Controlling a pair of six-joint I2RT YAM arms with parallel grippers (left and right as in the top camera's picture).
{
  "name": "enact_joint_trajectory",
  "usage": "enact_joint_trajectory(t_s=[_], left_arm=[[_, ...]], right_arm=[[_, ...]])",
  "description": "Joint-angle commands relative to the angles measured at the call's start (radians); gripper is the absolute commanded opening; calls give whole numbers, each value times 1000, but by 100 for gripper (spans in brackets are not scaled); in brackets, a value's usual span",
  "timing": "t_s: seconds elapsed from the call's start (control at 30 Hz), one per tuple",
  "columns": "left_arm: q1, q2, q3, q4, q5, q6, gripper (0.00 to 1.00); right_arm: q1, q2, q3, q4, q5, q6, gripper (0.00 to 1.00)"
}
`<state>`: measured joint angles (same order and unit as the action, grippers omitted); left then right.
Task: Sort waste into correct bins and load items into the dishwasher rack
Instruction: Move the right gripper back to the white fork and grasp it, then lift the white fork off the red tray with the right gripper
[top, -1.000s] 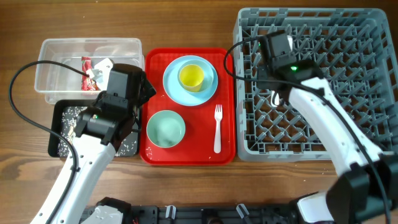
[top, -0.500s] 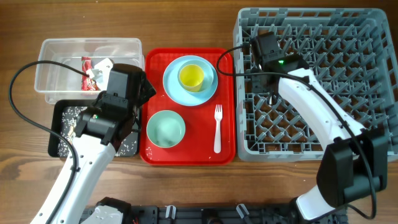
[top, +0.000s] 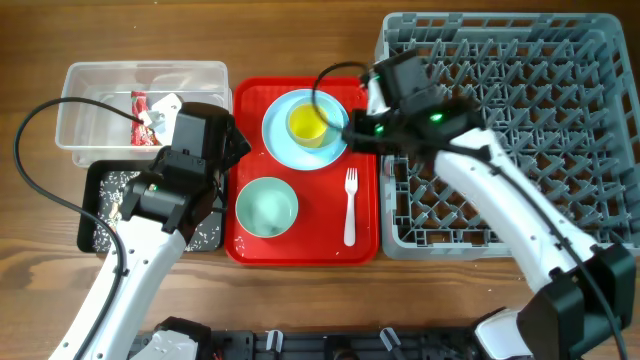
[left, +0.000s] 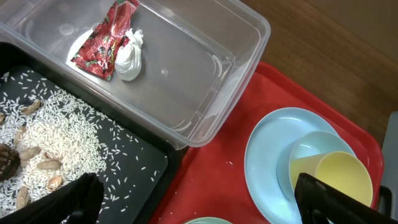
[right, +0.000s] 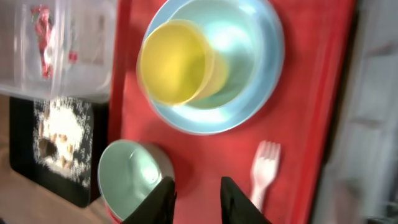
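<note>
On a wooden desk (top: 300, 40), a red tray (top: 365, 230) of dishes sits between two waste tubs and a grey dishwasher rack (top: 560, 130).
The right jaws, slightly parted and holding nothing, hang over the tray beside the light blue plate (top: 280, 145), which carries a pale blue bowl (left: 305, 146) with a yellow cup (top: 307, 123) in it. A mint bowl (top: 266, 207) and a white fork (top: 350, 205) lie nearer the tray's front. The left jaws, spread wide and empty, hover where the tubs meet the tray. A red wrapper (left: 102, 40) and a white paper scrap (left: 129, 56) lie touching in the clear tub (top: 100, 80). Rice (left: 56, 137) with brown bits covers the black tub (top: 95, 200).
</note>
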<state>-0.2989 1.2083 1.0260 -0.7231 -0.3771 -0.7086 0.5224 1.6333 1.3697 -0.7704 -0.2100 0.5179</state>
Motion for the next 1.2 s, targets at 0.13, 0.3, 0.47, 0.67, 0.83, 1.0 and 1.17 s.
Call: enact_joint_trajectory(t_s=[0.13,0.3,0.47,0.67,0.83,1.0,1.17], left_arm=[[6,2,5,0,-13,13,100],[6,2,5,0,-13,13,100],[6,2,5,0,-13,13,100],[6,2,5,0,-13,13,100],[6,2,5,0,-13,13,100],[6,2,5,0,-13,13,100],[6,2,5,0,-13,13,100]], right_arm=[[236,-6,-22,-5,453,201,4],[253,-3,-155,22,487,298,5],[253,-1,-296,165,495,323,11],[252,0,-351,185,506,319,25],[252,0,-351,170,462,290,28],[248,0,-351,130,374,291,29],[242,19,-351,72,373,293,33]])
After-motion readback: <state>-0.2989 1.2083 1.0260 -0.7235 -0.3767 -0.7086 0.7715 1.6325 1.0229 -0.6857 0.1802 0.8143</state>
